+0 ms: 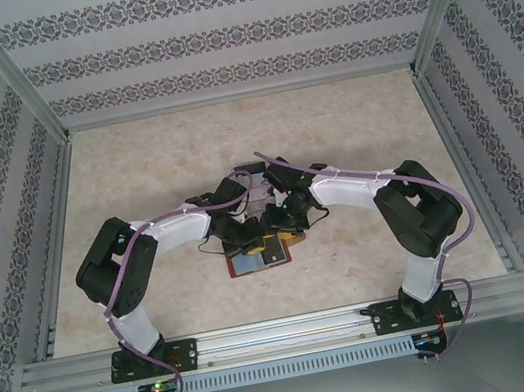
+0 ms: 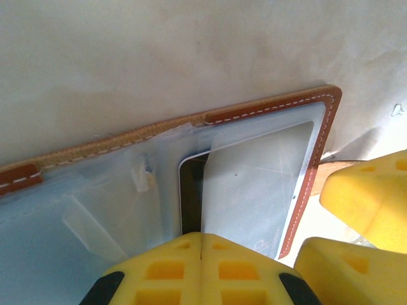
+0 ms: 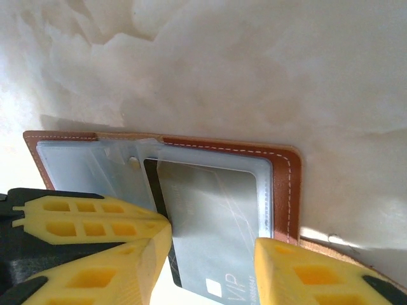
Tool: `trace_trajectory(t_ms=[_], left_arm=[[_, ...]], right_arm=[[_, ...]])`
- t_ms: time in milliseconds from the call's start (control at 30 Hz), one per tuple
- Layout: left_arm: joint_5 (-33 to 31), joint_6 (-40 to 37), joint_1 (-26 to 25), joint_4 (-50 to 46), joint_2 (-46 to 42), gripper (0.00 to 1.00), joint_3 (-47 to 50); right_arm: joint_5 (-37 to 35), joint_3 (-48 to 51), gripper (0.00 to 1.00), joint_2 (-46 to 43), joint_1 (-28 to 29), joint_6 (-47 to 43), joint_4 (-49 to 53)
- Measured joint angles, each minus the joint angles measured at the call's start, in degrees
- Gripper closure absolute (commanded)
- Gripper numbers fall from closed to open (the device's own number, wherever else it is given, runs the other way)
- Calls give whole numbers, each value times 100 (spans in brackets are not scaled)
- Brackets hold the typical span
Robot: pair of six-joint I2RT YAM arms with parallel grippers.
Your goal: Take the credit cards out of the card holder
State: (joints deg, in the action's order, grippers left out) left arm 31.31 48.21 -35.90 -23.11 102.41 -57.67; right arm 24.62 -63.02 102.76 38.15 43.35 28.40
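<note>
The card holder point(image 1: 253, 258) lies open on the table between both arms, brown leather point(image 3: 280, 171) with grey-blue clear pockets point(image 2: 95, 210). A dark credit card point(image 3: 210, 222) marked VIP sits in the right pocket, mostly looking grey under the clear film. My right gripper point(image 3: 211, 251) is open, one yellow finger at each long edge of the dark card. My left gripper point(image 2: 201, 244) is shut, its tips pressed on the wallet beside the card point(image 2: 254, 184). In the top view the left gripper point(image 1: 239, 241) and right gripper point(image 1: 284, 233) meet over the wallet.
The pale marbled tabletop point(image 1: 352, 129) stretches behind the wallet. Patterned walls point(image 1: 233, 33) and metal frame rails point(image 1: 286, 329) enclose it. The right gripper's yellow fingers point(image 2: 365, 197) stand close beside the left gripper at the wallet's right edge.
</note>
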Motion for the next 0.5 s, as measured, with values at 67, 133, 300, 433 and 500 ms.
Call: trace_trajectory(t_ms=[67, 133, 300, 433, 500], left_arm=[[0, 0, 0, 0, 0, 98, 0], [0, 0, 0, 0, 0, 98, 0], [0, 0, 0, 0, 0, 98, 0], [0, 0, 0, 0, 0, 98, -2], [0, 0, 0, 0, 0, 98, -2]], right_arm=[[13, 0, 60, 2, 0, 2, 4], [24, 0, 60, 2, 0, 0, 2], [28, 0, 60, 44, -2, -2, 0], [28, 2, 61, 201, -2, -2, -35], [28, 2, 61, 245, -7, -4, -39]])
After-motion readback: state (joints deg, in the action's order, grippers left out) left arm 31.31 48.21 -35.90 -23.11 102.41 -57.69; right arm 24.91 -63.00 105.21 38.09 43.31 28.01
